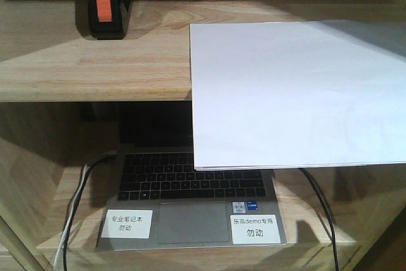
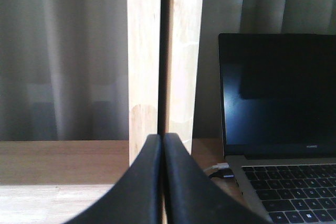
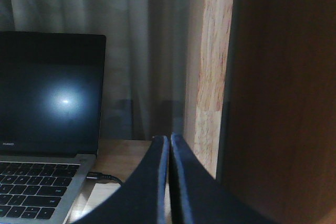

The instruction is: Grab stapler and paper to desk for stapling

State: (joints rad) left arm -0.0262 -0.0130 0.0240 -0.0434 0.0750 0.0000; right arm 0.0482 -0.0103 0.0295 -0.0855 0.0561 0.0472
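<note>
The black stapler (image 1: 105,4) with its orange patch stands at the back left of the upper shelf board (image 1: 95,68). The white paper (image 1: 298,93) lies on the right of that board, its front part jutting out past the board's edge over the laptop. The desk is out of view. My left gripper (image 2: 161,139) is shut with nothing in it, low on the lower shelf, facing a wooden upright. My right gripper (image 3: 169,139) is also shut and empty, beside the shelf's right upright. Neither gripper shows in the front view.
An open laptop (image 1: 190,201) with two white labels sits on the lower shelf, with cables at its left (image 1: 79,195) and right (image 1: 317,201). Wooden uprights (image 2: 165,51) (image 3: 212,77) stand close ahead of each gripper. Grey curtain hangs behind the shelf.
</note>
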